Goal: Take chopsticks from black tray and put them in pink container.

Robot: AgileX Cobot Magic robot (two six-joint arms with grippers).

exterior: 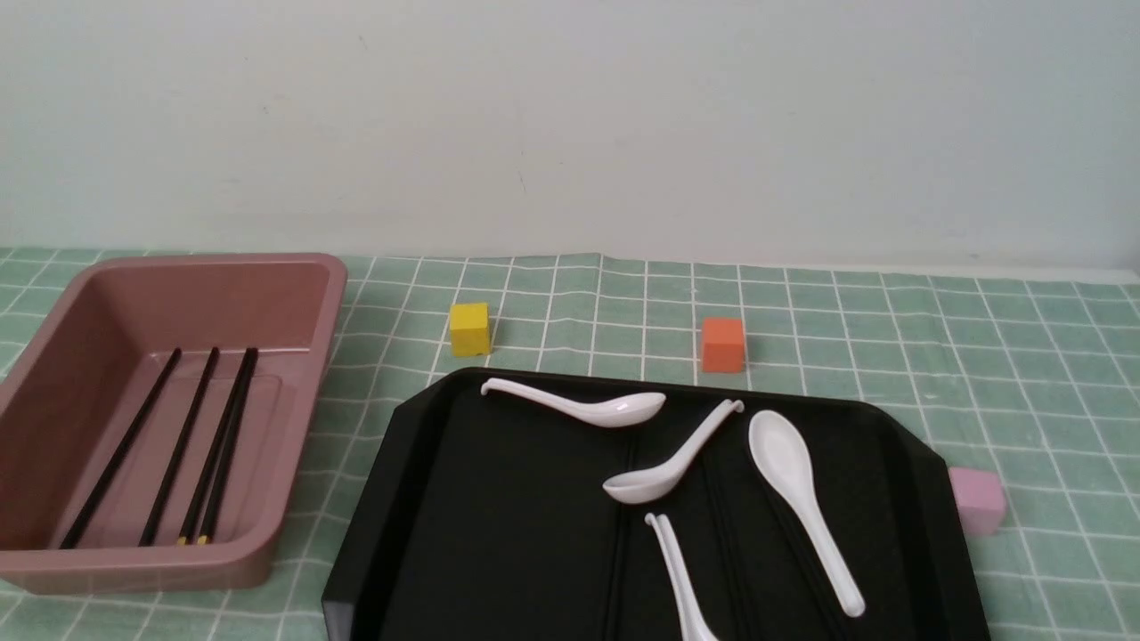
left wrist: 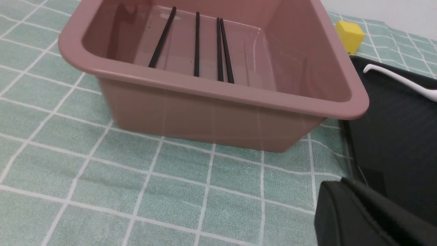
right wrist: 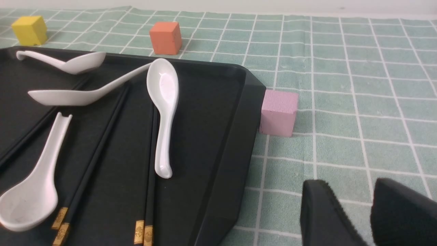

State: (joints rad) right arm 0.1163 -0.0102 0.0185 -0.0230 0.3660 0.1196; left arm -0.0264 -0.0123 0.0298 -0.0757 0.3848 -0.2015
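Pink container (exterior: 303,294) — four chopsticks (exterior: 207,445); right tool (right wrist: 367,208) slightly parted, empty; left unclear.

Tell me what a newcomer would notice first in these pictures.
The black tray fills the near middle of the green checked cloth, strewn with white spoons, with more chopsticks lying among them. To its left, the pink container already holds four chopsticks. Yellow, orange and pink cubes sit around the tray.
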